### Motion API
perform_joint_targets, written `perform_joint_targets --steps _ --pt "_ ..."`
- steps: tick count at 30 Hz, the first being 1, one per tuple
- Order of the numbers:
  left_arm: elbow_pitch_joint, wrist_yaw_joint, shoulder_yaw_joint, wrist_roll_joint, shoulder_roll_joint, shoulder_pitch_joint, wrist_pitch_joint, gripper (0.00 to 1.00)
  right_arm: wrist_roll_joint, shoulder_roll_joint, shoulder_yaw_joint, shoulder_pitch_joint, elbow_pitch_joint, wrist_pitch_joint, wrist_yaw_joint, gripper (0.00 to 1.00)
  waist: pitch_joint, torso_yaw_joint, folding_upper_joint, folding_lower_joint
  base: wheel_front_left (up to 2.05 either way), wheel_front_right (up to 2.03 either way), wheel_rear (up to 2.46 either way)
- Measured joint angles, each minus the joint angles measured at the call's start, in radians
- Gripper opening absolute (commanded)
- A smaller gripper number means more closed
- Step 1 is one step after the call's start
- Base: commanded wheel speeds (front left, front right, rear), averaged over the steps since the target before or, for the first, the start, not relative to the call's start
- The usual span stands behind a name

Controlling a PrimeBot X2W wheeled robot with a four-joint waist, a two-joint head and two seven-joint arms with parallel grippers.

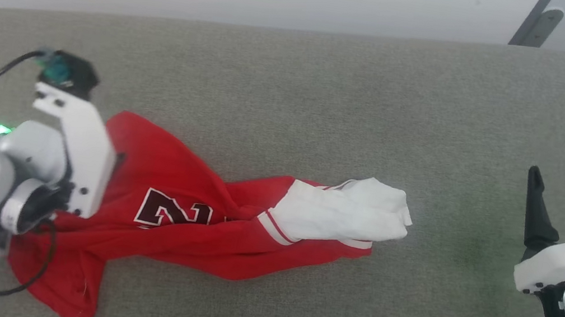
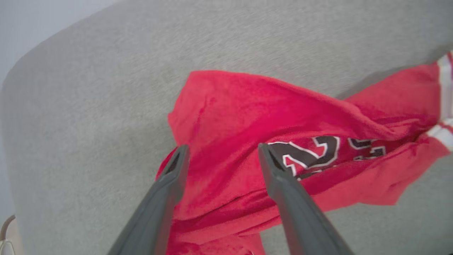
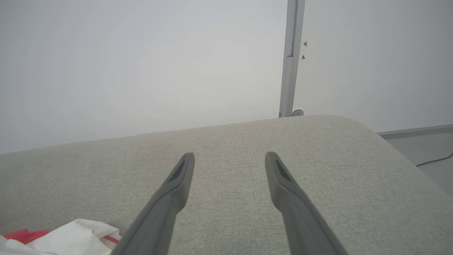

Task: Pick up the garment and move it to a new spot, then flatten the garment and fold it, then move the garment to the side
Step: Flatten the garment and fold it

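the garment (image 1: 179, 238) is lying crumpled on the grey fabric-covered desk (image 1: 325, 103), and the left end effector (image 2: 223, 152) is hanging over its red left end with both fingers spread wide, gripping nothing, though i cannot tell whether the tips are touching the cloth. outward from there the cloth is bunching into folds that are half hiding the dark white-edged numerals (image 1: 166, 211), and a white sleeve (image 1: 341, 216) is lying rumpled on its right end. the right end effector (image 1: 557, 179) is hovering, fingers parted and empty, over bare desk well apart from the sleeve.
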Motion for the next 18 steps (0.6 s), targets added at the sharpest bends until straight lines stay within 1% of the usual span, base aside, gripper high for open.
perform_joint_targets --steps 3,6,7,9,11,14,18 --pt "-0.012 -0.024 -0.024 0.007 -0.029 -0.04 0.015 1.0 -0.004 0.008 0.003 -0.015 0.005 -0.004 0.0 1.0 0.003 -0.014 0.0 0.0 0.0 0.0 0.0" --pt "-0.011 -0.06 -0.054 0.005 -0.06 -0.072 0.027 1.0 -0.004 0.016 0.015 -0.026 0.017 -0.012 0.0 1.0 0.007 -0.031 0.0 0.0 0.0 0.0 0.0" --pt "-0.003 -0.065 -0.06 -0.003 -0.073 -0.078 0.034 1.0 -0.004 0.019 0.019 -0.031 0.021 -0.012 0.0 1.0 0.008 -0.037 0.0 0.0 0.0 0.0 0.0" --pt "0.009 -0.092 -0.084 -0.012 -0.09 -0.086 0.043 1.0 -0.004 0.025 0.028 -0.037 0.028 -0.013 0.0 1.0 0.011 -0.05 0.0 0.0 0.0 0.0 0.0" --pt "0.019 -0.104 -0.091 -0.031 -0.115 -0.092 0.045 1.0 -0.004 0.027 0.034 -0.043 0.036 -0.02 0.0 1.0 0.013 -0.063 0.0 0.0 0.0 0.0 0.0" --pt "0.028 -0.141 -0.11 -0.051 -0.141 -0.102 0.056 1.0 -0.004 0.028 0.043 -0.053 0.05 -0.026 0.0 1.0 0.017 -0.08 0.0 0.0 0.0 0.0 0.0" --pt "0.034 -0.164 -0.12 -0.086 -0.174 -0.109 0.065 1.0 -0.004 0.03 0.053 -0.055 0.066 -0.031 0.0 1.0 0.018 -0.101 0.0 0.0 0.0 0.0 0.0"
